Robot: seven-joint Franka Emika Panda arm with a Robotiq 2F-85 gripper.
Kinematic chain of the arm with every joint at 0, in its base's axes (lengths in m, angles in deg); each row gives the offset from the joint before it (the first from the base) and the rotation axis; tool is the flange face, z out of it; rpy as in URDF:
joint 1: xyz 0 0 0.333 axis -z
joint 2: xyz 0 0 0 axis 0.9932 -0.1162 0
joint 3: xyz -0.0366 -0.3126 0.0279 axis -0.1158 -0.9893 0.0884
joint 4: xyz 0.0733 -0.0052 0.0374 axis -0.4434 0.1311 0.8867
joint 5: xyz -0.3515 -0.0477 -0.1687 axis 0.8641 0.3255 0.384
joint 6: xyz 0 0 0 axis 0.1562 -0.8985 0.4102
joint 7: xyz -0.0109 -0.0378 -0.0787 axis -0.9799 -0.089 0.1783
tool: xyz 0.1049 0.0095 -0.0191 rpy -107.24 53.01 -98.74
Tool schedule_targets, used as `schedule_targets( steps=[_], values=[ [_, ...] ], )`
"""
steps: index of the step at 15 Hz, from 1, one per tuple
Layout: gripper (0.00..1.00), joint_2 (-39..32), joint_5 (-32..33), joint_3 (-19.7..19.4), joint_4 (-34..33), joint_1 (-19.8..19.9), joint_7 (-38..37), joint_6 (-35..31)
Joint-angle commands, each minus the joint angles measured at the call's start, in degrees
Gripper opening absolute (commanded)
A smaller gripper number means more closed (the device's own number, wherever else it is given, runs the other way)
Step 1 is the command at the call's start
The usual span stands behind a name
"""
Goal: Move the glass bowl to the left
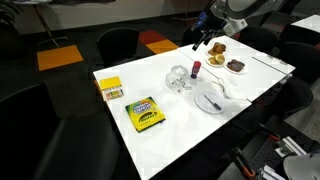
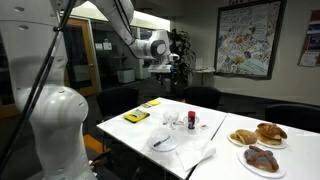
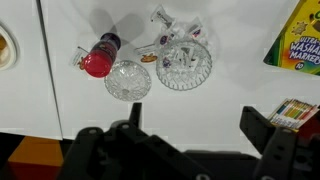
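Below your wide-open hand (image 3: 190, 118), the small round clear glass bowl (image 3: 128, 80) sits between a red-capped bottle (image 3: 98, 62) and a larger glass dish (image 3: 185, 65); you risk knocking either.

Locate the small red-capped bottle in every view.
In an exterior view: the small red-capped bottle stands right of centre, in the upper half.
In an exterior view: the bottle is just right of centre.
Wrist view: the bottle lies upper left.
Shared landmark: the yellow-green marker box.
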Motion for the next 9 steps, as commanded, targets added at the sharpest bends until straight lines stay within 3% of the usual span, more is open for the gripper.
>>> schedule_targets(
  steps=[1, 5, 9],
  values=[
    [1.00, -5.9, -6.4, 0.8, -2.3, 1.9, 8.4, -4.2],
    [1.00, -12.5, -15.8, 3.3, -5.9, 4.7, 17.8, -4.5],
    [1.00, -18.5, -18.8, 6.0, -10.4, 7.8, 21.7, -3.6]
  ],
)
